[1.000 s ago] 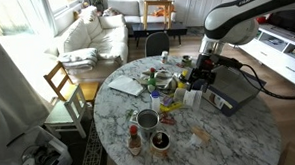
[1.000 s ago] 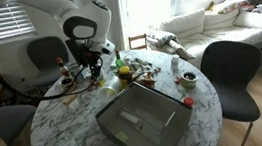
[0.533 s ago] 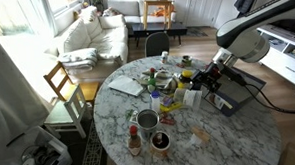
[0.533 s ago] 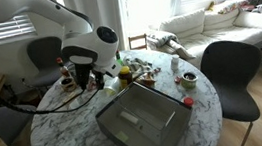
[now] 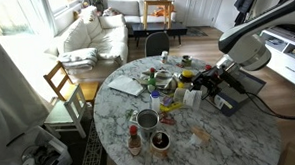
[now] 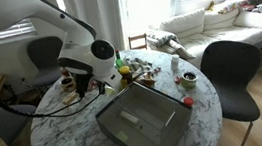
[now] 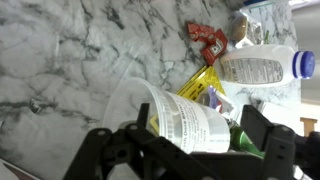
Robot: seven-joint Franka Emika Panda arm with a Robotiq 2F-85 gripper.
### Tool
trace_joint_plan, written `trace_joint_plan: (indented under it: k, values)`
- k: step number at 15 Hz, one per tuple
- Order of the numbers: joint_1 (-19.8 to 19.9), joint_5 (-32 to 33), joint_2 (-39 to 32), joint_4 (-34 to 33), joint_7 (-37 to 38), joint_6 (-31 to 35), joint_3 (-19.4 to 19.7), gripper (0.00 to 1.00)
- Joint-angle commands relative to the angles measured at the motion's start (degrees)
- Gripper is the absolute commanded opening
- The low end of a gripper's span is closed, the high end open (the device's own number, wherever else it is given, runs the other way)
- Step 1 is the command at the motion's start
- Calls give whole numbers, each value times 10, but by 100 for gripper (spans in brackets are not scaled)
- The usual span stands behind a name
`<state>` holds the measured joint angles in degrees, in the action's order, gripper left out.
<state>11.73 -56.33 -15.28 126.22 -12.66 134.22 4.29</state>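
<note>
In the wrist view a white plastic cup with printed text stands on the marble table between the two fingers of my gripper. The jaws straddle it and are open: the left finger is close to its wall, and a gap shows on the right. A green bottle stands just behind the cup near the right finger. In both exterior views the gripper is low over the clutter in the middle of the table, by the white cup.
A yellow packet, a red packet and a white bottle with a blue cap lie beyond the cup. A grey tray sits beside the arm. A sauce bottle, a tin and chairs surround the table.
The arm has moved a little lower over the clutter, and the gripper now sits around the white cup.
</note>
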Motion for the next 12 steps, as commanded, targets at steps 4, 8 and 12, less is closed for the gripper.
trace_joint_plan:
  k: [4, 8, 12]
  values:
    - [-7, -38, -13, 13, -14, 39, 4, 37]
    - [-9, -29, 1, 21, 2, 42, 7, 6]
    - [-27, 42, 45, 40, 56, 37, 16, 1]
